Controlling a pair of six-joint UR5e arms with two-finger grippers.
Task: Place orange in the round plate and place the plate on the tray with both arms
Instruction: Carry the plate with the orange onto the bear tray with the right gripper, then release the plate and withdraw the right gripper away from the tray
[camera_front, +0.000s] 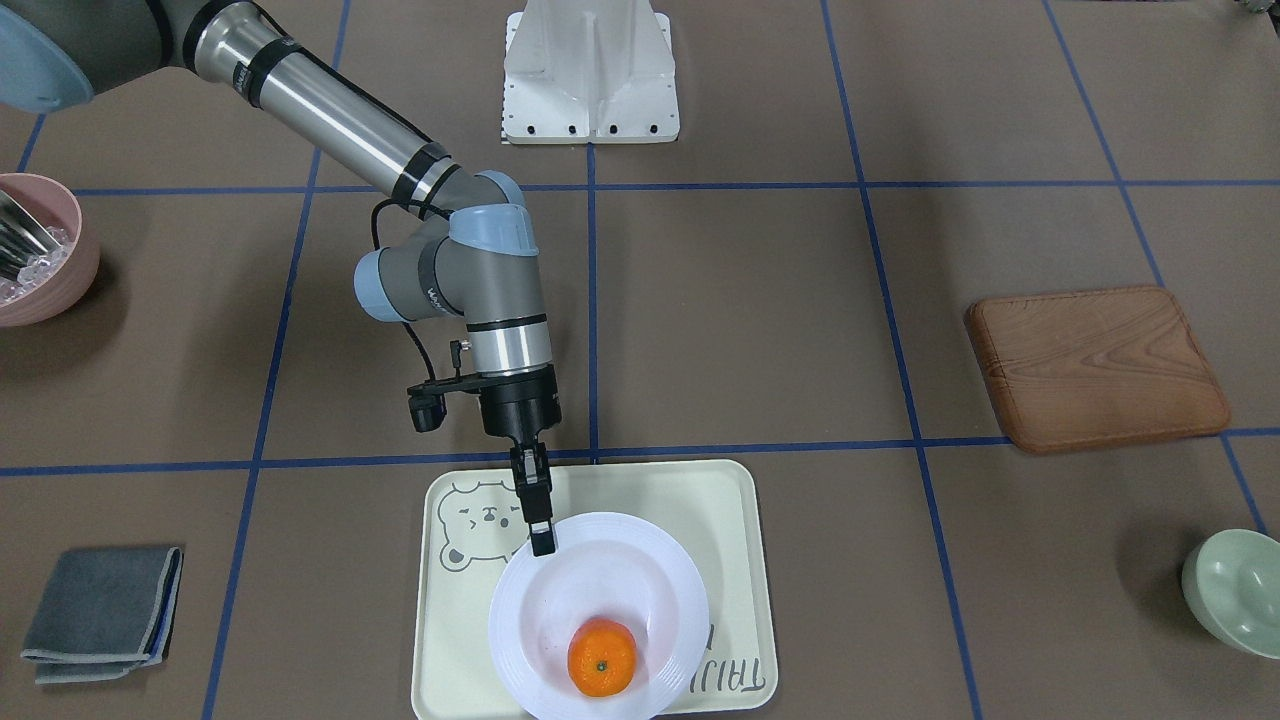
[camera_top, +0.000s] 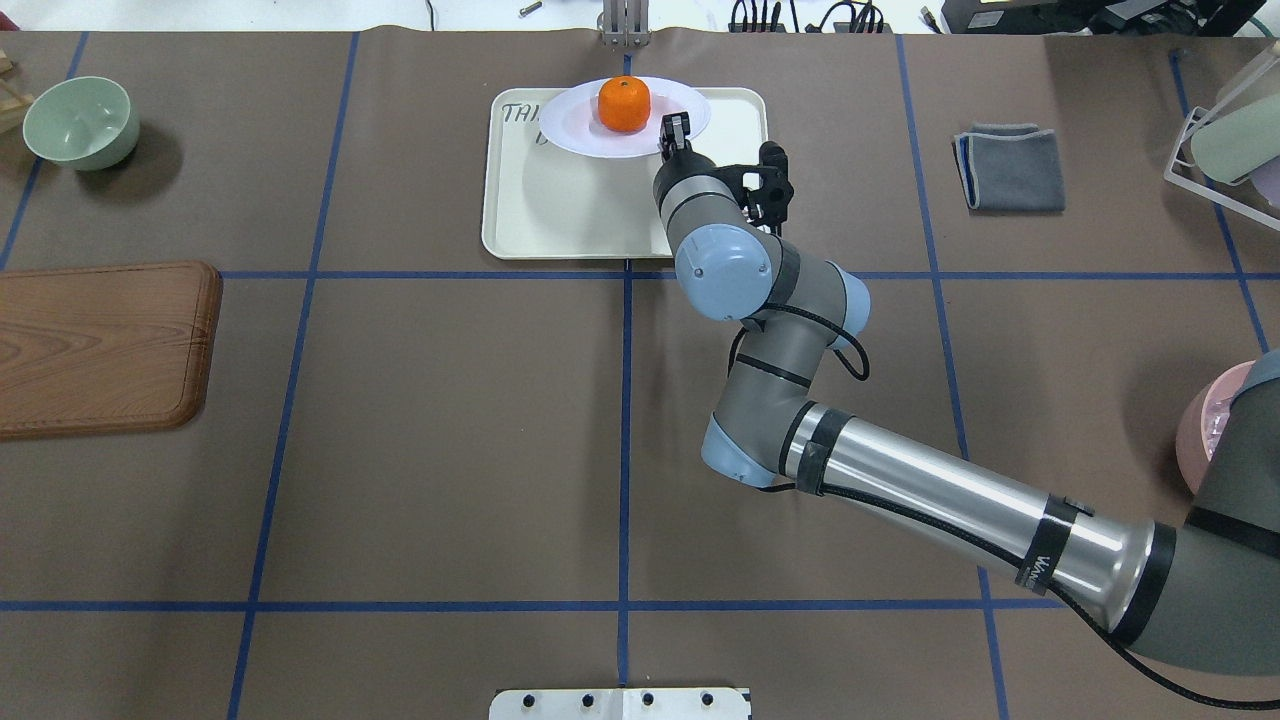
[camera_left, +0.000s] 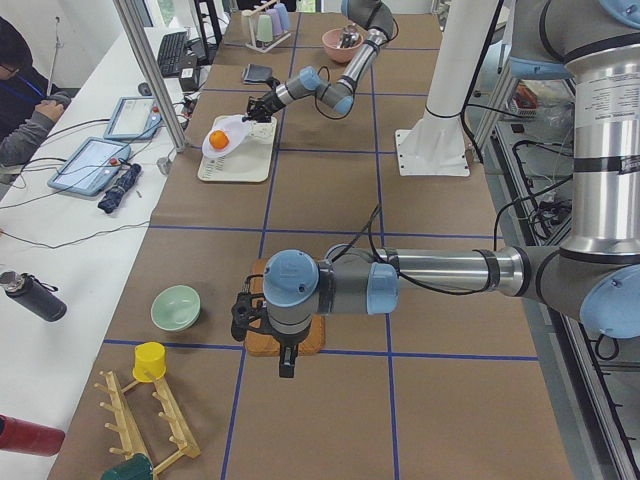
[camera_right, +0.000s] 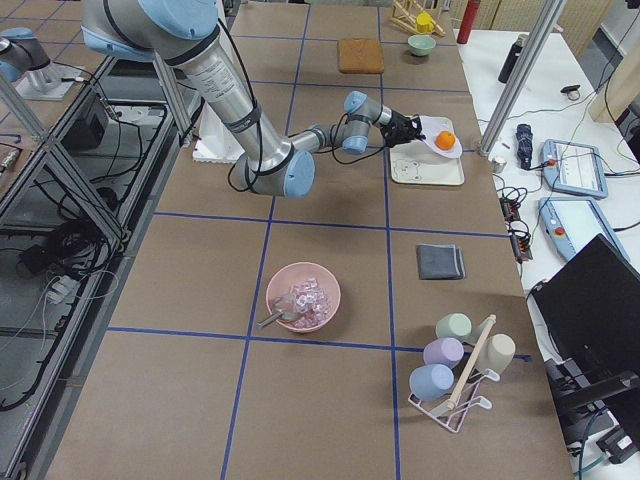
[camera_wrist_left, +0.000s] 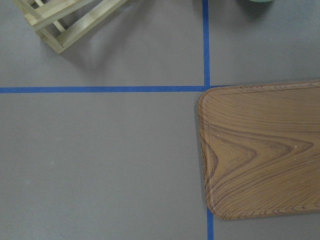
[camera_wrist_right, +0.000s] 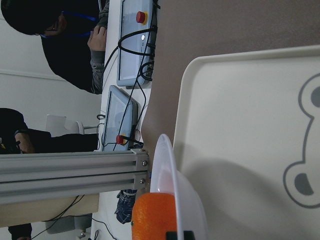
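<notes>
The orange (camera_front: 601, 657) lies inside the white round plate (camera_front: 520, 600). My right gripper (camera_front: 541, 540) is shut on the plate's rim at the side nearest the robot. It holds the plate over the cream bear tray (camera_front: 690, 500), tilted and overhanging the tray's far edge. The right wrist view shows the plate (camera_wrist_right: 167, 170) edge-on above the tray (camera_wrist_right: 250, 125), with the orange (camera_wrist_right: 152, 216) in it. My left gripper (camera_left: 287, 368) points down above the table beside the wooden board (camera_left: 305, 343), well away from the tray. It shows only in the exterior left view, and it is open.
A brown wooden board (camera_front: 1095, 365) and a pale green bowl (camera_front: 1235, 590) are on my left side. A pink bowl (camera_front: 35, 250) and a folded grey cloth (camera_front: 100, 610) are on my right side. A wooden rack (camera_wrist_left: 65, 20) lies beyond the board.
</notes>
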